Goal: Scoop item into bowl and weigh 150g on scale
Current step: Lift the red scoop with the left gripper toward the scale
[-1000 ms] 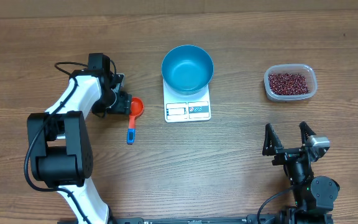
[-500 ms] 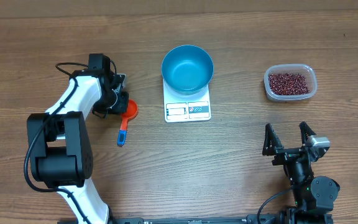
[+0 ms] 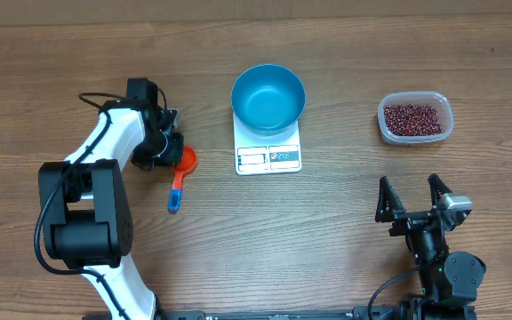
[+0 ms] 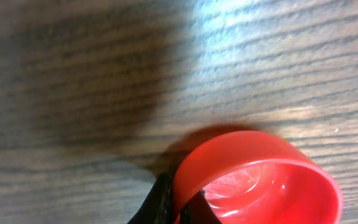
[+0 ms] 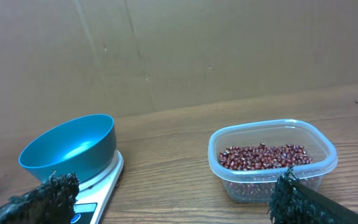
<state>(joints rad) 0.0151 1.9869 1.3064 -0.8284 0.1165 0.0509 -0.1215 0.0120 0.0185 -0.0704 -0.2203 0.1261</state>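
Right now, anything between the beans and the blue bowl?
Nothing visible. Bare table separates the tub of beans from the bowl on the scale; the right gripper sits off that line.

Empty blue bowl (image 3: 268, 98) upright on white scale (image 3: 268, 158); maroon beans (image 3: 413, 118) well apart, rightward.
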